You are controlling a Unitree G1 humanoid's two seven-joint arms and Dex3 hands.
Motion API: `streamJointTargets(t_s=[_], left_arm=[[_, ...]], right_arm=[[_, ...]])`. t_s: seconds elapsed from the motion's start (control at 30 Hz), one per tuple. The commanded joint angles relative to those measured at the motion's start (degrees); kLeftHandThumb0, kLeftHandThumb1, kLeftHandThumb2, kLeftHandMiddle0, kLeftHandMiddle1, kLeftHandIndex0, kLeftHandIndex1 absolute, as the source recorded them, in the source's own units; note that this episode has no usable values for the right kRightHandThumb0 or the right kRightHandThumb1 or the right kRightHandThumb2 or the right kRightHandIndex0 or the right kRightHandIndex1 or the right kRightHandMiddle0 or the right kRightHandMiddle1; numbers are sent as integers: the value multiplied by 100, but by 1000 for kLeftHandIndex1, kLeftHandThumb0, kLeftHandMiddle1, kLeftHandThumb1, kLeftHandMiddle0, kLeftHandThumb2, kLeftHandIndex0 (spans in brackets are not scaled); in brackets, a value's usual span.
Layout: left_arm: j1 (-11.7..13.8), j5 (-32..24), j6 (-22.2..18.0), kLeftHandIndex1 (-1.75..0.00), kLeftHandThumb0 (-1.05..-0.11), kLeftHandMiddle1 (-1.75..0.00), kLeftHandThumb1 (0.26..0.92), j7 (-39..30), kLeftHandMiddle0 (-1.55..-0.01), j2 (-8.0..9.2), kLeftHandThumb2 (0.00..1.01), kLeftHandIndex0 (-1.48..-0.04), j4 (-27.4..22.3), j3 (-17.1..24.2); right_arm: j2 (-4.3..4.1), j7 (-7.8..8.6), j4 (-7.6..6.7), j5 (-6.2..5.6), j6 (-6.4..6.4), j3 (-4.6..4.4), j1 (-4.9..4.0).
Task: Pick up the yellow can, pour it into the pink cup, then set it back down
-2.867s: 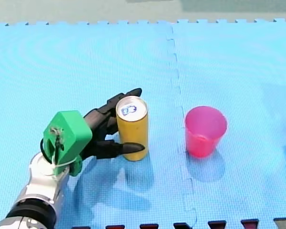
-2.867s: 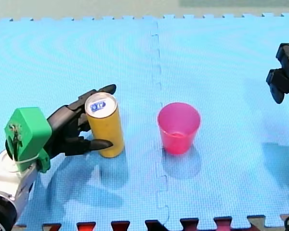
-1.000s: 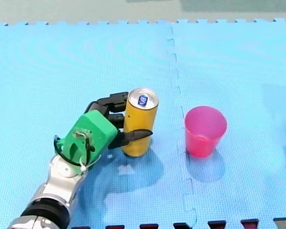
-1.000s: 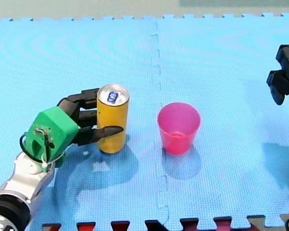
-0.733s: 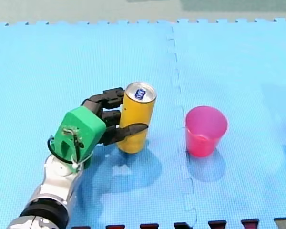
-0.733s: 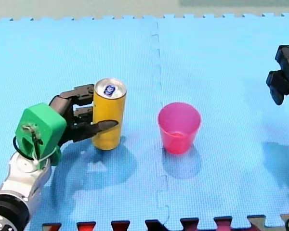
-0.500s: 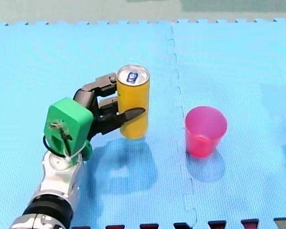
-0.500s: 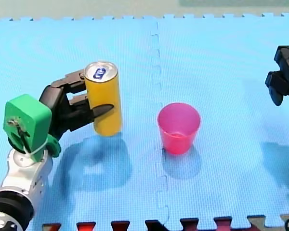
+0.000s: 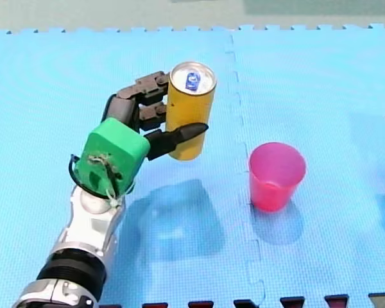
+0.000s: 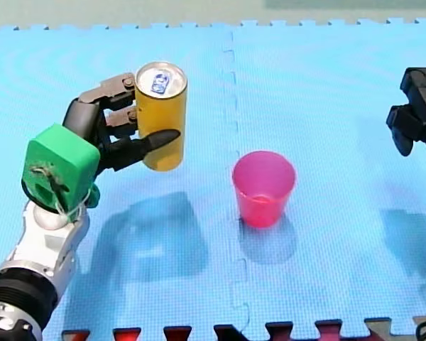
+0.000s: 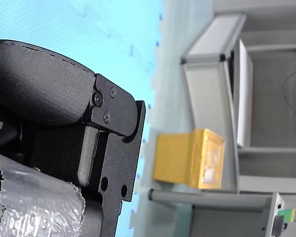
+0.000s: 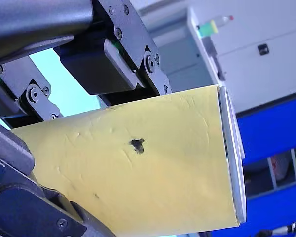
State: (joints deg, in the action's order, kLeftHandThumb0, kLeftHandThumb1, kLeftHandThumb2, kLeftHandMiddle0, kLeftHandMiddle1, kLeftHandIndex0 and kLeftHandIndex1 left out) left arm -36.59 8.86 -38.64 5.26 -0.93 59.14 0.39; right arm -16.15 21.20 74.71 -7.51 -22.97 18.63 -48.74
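The yellow can point(image 9: 191, 112) is up in the air, clear of the blue foam mat point(image 9: 321, 83), with its shadow lying on the mat below and in front of it. The left hand point(image 9: 147, 125) is closed round its middle. The thumb point(image 9: 179, 135) crosses the front of the can and the other fingers point(image 9: 147, 86) wrap the far side. The can stands close to upright, with its silver lid and blue tab facing up.

From the second wrist view the can's yellow skin point(image 12: 138, 173) looks creased and carries a small dark mark. I'd guess thin walls that dent under a hard squeeze. It is likely light, stiff enough along its length, and smooth enough to slip when tilted. Mid-body, where the hand has it, seems the right place to hold. That leaves the rim free for pouring.

Whether the lid is open, or what is inside, I cannot tell.

The pink cup point(image 9: 276, 176) stands upright on the mat, off to the can's right and well apart from it. Its mouth is open and I see nothing in it. It looks light enough to tip over if the can knocks it.

The right hand point(image 10: 414, 114) is out at the far right edge, over the mat. How it is set I cannot tell.
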Motion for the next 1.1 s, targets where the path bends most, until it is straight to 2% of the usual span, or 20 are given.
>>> streamJointTargets(t_s=[0.0, 0.33, 0.53, 0.9, 1.07], left_arm=[[-113, 403, -145, 0, -361, -10, 758, 502, -1414, 120, 0, -1242, 78, -216], [-241, 1346, -65, 0, -376, 0, 759, 1650, -1400, 266, 1, -1230, 216, -771], [-292, 1636, 112, 0, -393, 0, 763, 1914, -1362, 333, 1, -1206, 205, -1041], [-408, 2100, 155, 0, -414, -1, 774, 2406, -1353, 420, 3, -1186, 341, -1517], [-539, 2602, 229, -8, -411, 0, 775, 2944, -1343, 459, 1, -1203, 317, -1905]], right_arm=[[16, 6, -5, -46, 23, 41, -32], [32, 13, -2, -45, 38, 59, -42], [45, 18, 3, -48, 44, 71, -52], [69, 31, 9, -40, 45, 75, -61], [78, 31, 9, -33, 45, 69, -67]])
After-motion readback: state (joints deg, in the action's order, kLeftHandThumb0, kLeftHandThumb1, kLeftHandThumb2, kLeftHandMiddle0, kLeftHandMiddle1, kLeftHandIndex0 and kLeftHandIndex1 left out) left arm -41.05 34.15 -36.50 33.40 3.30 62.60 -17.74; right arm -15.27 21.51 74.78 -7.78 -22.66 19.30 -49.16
